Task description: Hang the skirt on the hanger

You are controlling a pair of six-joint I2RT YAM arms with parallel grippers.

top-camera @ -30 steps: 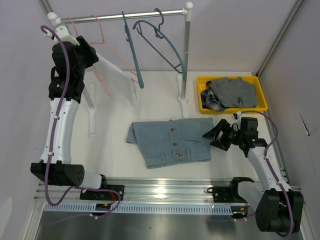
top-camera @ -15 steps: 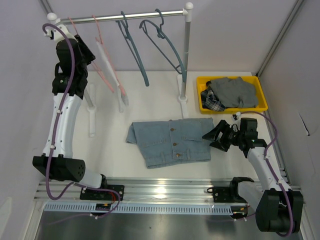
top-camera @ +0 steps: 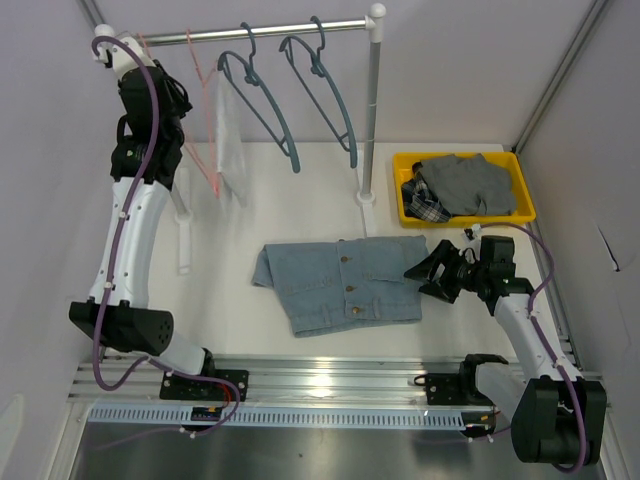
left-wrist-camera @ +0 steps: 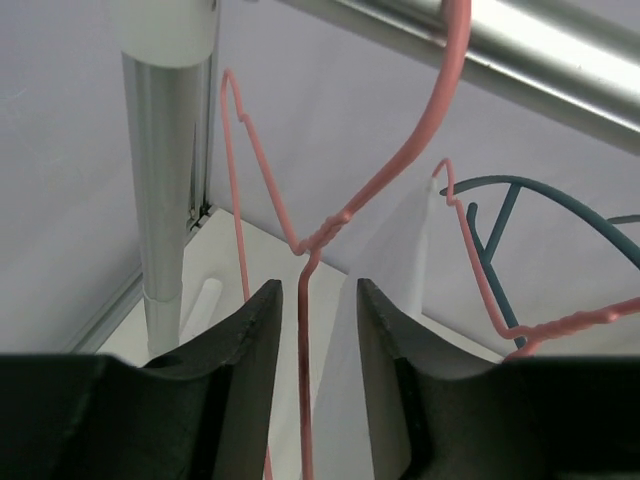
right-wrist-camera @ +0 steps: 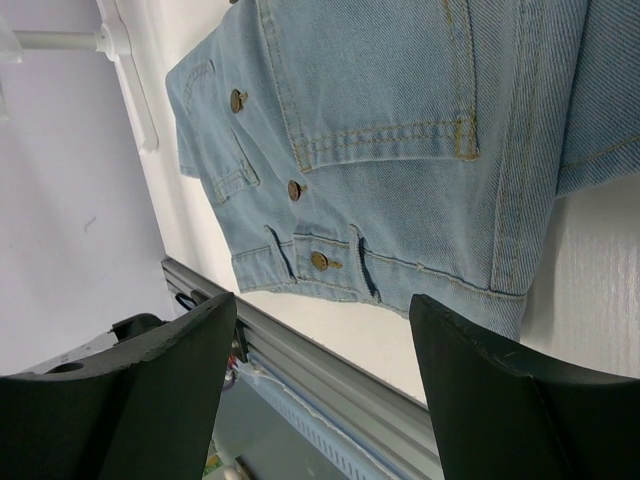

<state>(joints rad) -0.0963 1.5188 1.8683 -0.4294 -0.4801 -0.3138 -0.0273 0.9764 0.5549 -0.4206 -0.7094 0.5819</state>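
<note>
Our left claw [left-wrist-camera: 312,300] is up at the left end of the rail [top-camera: 270,32], and its two fingers stand a little apart. We see the thin wire of the pink hanger [left-wrist-camera: 303,252] running down through the gap between them, closer to one finger. The fingers do not press it from both sides, and the hook of this hanger sits over the rail. Our right claw [top-camera: 432,272] is low over the table [top-camera: 300,200], its jaws spread wide and holding nothing. It points at the right edge of the skirt [top-camera: 340,280], just beside it. The skirt, light blue denim with brass buttons, lies flat on the table between the two arms, well apart from the pink hanger. Behind the right claw stands a yellow bin [top-camera: 400,185] with other clothes in it.
</note>
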